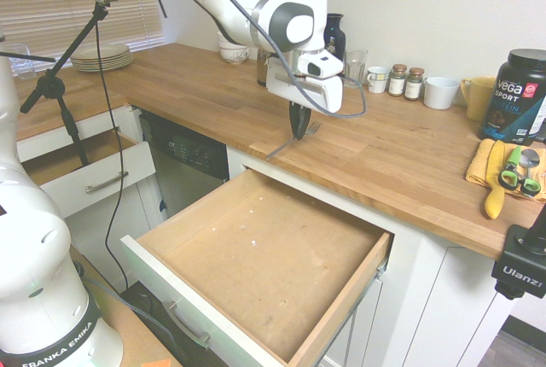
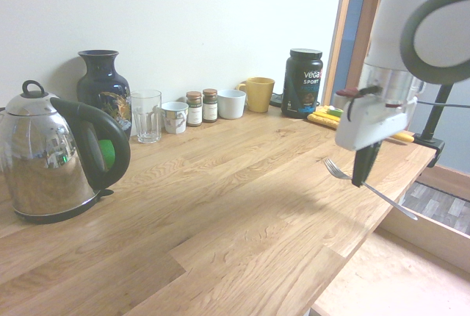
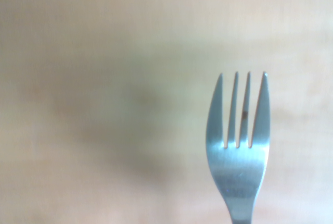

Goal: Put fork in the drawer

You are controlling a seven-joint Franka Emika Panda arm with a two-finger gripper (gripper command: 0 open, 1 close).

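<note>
The largest thing is the long light-brown wooden countertop (image 1: 179,81), which runs behind and above the drawer. The white jointed robot arm (image 1: 294,21) reaches over this countertop from above, and its last part hangs down on the countertop side of the drawer, near the front edge. The wide shallow drawer with light brown wooden bottom, white front panel and metal bar handle (image 1: 290,247) is pulled out. The shiny steel kettle with black handle (image 2: 44,158) stands on the countertop, well apart from the drawer. The black plastic tub with white lettering (image 1: 514,98) is also on the countertop, beyond the drawer.

The black two-finger gripper (image 1: 298,135) points downward, a little tilted, and it is closed on the small slim silver-grey metal fork (image 2: 385,197). Its two fingers are close together and they pinch the fork by its handle, not by the tines. The fork is in the air over the countertop, behind the drawer and higher than it. It lies aslant in the grip: the handle end is directed toward the drawer, and the four tines (image 3: 239,125) are directed away from it.
</note>
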